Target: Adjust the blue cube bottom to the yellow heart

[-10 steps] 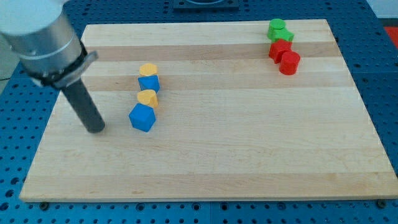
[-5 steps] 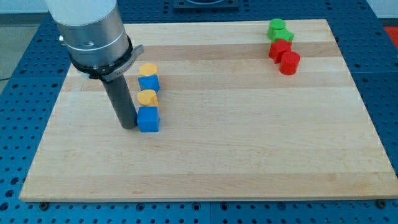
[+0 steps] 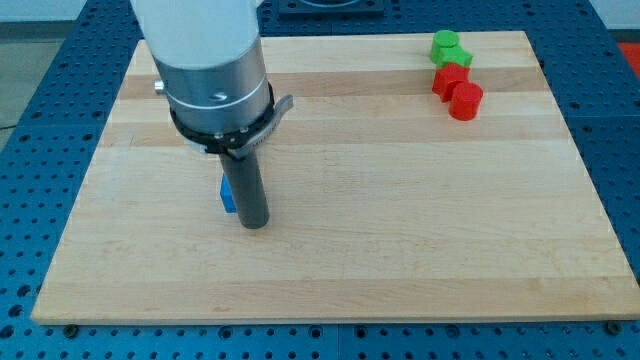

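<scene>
My tip [image 3: 255, 225] rests on the desk [image 3: 400, 220], left of centre and toward the view's bottom. The arm carries no fingers, only the straight dark rod, so nothing is grasped.

A sliver of the blue cube [image 3: 229, 196] shows at the rod's left edge, just above the tip. The rod covers the rest of the cube. Whether the two touch cannot be told.

The yellow heart is not visible; the rod and the wide grey arm housing [image 3: 210, 70] cover the area above the cube.

Well apart, at the view's top right corner of the desk: a green cylinder sits highest, a green star just below it. Directly below the star a red block [image 3: 449, 80], and a red cylinder [image 3: 465, 101] just beside that, lower right. These four sit in a tight cluster.
</scene>
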